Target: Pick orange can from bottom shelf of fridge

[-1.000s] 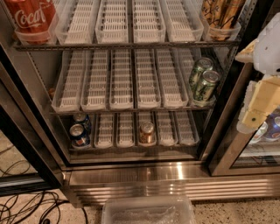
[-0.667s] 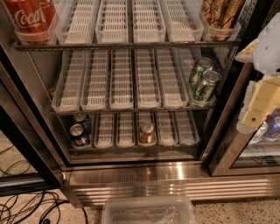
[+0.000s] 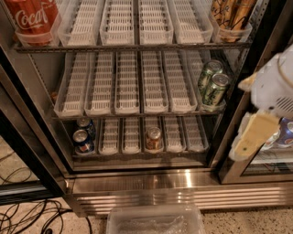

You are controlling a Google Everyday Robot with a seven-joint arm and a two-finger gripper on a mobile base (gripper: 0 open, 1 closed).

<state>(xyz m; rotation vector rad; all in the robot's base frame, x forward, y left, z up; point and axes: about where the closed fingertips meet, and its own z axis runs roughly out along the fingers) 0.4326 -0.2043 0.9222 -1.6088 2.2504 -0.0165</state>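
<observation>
on the floor at far left lie dark cables, beside the black-edged door of the fridge, which stands open to the camera. at the left of its top rack sit red cola cans in a clear tray. below, at the left end of the bottom shelf, two blue cans stand one behind the other in the first lane. the orange can stands upright on that same shelf, three lanes right of the blue ones and near the steel front edge (its silver top faces the camera), touching nothing but its white tray. under the shelf runs the ribbed steel base, and in front of it, at the lower edge of the view, is a clear plastic bin. further right, two green cans lean together at the right end of the middle rack, and gold cans fill the right end of the top rack. the hand hangs at the far right, outside the fridge and in front of the right door frame, well apart from the orange can and somewhat higher; it is spread wide, and it carries nothing that shows. behind it, through the right door's glass, more cans appear.
</observation>
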